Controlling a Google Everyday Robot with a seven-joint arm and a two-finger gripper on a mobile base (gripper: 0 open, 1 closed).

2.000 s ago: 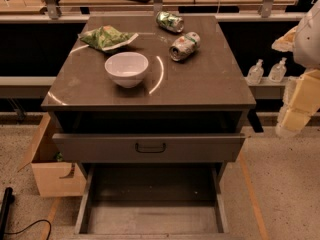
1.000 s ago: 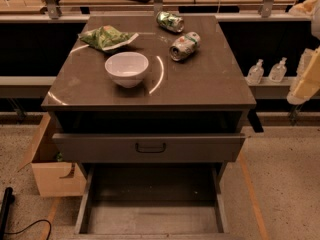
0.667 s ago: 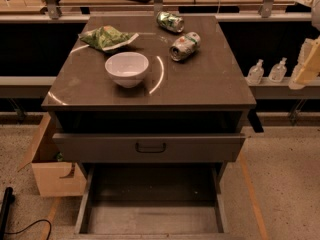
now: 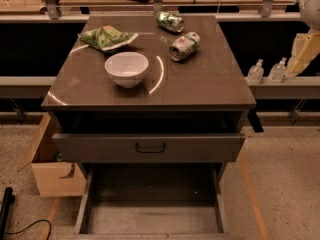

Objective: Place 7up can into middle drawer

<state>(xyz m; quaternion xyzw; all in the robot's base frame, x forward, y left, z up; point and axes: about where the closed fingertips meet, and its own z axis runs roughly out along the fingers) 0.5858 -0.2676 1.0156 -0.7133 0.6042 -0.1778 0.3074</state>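
7up can [image 4: 184, 45] lying on its side on the cabinet top [image 4: 210, 84], right of bowl [image 4: 126, 68], near green can [image 4: 170, 21], middle drawer [image 4: 150, 219] pulled open below, gripper [image 4: 302, 53] at far right edge, well apart from the can, fully open

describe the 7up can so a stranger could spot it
On the cabinet top, far from the gripper off its right side, two cans lie back-right of the bowl. The 7up can is the nearer one, silvery with a red spot; the other can is darker green.
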